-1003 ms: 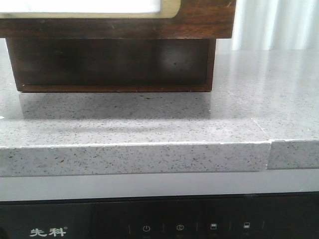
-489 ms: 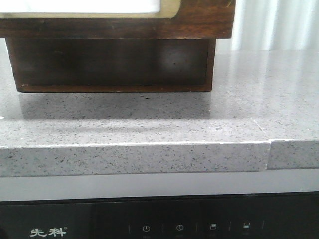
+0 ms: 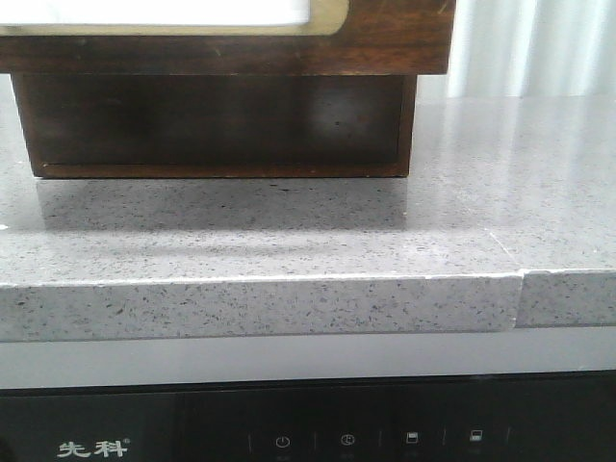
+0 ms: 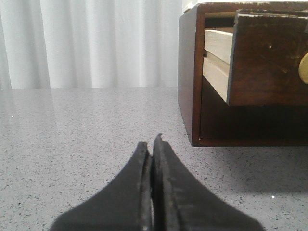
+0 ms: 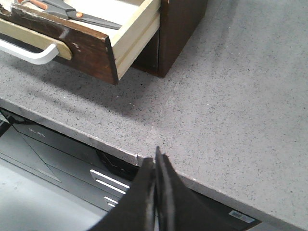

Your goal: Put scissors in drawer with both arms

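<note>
The scissors point(image 5: 72, 12), dark-handled with orange loops, lie inside the drawer point(image 5: 86, 45), which stands pulled out from its dark wooden cabinet point(image 5: 180, 29). The drawer point(image 3: 385, 43) fills the top of the front view, where neither gripper shows. In the left wrist view the drawer point(image 4: 267, 62) juts out from the cabinet point(image 4: 187, 72). My left gripper point(image 4: 151, 144) is shut and empty, low over the counter beside the cabinet's side. My right gripper point(image 5: 156, 159) is shut and empty, over the counter's front edge, apart from the drawer.
The grey speckled countertop point(image 3: 289, 231) has a seam point(image 3: 520, 279) near its front right edge. A black appliance panel point(image 3: 289, 433) with touch buttons sits below the edge. White curtains point(image 4: 86, 43) hang behind. A white handle point(image 5: 29, 54) sticks out of the drawer front.
</note>
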### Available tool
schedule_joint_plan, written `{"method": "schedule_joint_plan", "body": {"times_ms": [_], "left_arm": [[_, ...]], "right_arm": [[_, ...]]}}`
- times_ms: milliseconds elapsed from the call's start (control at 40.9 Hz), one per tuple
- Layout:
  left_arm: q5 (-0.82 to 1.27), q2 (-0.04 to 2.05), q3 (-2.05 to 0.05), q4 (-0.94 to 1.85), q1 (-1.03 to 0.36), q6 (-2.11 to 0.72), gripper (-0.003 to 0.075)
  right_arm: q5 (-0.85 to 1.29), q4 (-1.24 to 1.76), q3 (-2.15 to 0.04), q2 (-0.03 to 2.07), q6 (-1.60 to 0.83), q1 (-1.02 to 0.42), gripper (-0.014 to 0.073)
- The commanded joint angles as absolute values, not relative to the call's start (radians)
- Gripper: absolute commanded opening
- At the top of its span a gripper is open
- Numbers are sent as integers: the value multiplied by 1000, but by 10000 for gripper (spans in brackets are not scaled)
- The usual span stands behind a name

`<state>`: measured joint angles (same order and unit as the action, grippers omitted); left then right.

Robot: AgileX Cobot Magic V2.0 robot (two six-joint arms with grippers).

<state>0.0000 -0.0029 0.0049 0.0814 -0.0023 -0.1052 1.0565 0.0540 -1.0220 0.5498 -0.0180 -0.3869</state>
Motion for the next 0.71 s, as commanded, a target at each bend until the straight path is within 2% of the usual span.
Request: {"method": "schedule_joint_plan", "body": {"times_ms": [0,489,563,685], "left_arm": [[-68,-22,28,80,-1,-96,-20],[-68,-22,28,80,-1,-96,-20],[-68,-22,28,80,-1,-96,-20],[-68,-20,28,80,-1,-96,-20]], "right_arm": [[989,47,-1044,556,-18,-382,-67],[977,47,-1030,548,-18,-382,-67],[930,7,-985,521,-37,-352,-67],[747,-24,-817,423,-39,-219,-67]]}}
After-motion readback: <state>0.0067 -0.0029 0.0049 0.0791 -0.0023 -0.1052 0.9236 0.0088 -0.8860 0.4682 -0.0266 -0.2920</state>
